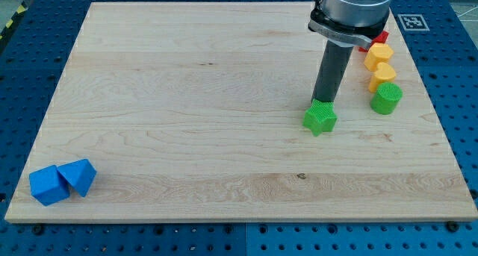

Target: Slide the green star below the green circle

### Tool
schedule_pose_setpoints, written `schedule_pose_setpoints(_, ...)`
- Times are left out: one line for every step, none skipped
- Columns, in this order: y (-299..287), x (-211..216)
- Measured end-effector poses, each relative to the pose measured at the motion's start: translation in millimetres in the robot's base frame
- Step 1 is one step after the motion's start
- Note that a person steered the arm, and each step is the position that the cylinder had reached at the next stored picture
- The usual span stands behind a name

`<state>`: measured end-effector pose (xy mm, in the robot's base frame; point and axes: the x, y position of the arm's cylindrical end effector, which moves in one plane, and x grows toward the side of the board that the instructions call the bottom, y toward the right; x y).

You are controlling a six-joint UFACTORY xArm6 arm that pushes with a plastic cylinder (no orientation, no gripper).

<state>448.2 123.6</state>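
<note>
My tip (323, 101) sits right at the upper edge of the green star (320, 119), touching or as good as touching it; the contact line is hidden by the rod itself. No jaws on this rig, just the bare dark rod, so it holds nothing and only butts against the block. Green star is right of the board's centre, about mid-height. Green circle (386, 98) is to the view's right of the star and slightly higher, clear of it, with bare wood between them. Above the circle is a tight column: a yellow block (383, 75) touching or just beside the circle, then another yellow block (379, 55), hexagon-ish, then a red block (379, 38) mostly hidden behind the arm's grey housing, shape not readable. That column runs along the right edge of the board. The strip of wood directly under the circle is free of blocks. Far off at the view's bottom left, two blue blocks (62, 181) sit touching each other, well away from the action. Surface is a light wooden board (187, 99), laid on a blue perforated table (37, 25). A black-and-white marker tag (411, 22) sits past the board's top right corner.
</note>
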Motion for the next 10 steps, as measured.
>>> schedule_pose_setpoints(-13.5, -36.3)
schedule_pose_setpoints(-44.6, -41.2)
schedule_pose_setpoints(-46.9, -8.6)
schedule_pose_setpoints(-46.8, 15.5)
schedule_pose_setpoints(-46.8, 15.6)
schedule_pose_setpoints(-44.4, 22.4)
schedule_pose_setpoints(-19.9, 40.1)
schedule_pose_setpoints(-16.7, 44.2)
schedule_pose_setpoints(-12.5, 40.7)
schedule_pose_setpoints(1.6, 37.7)
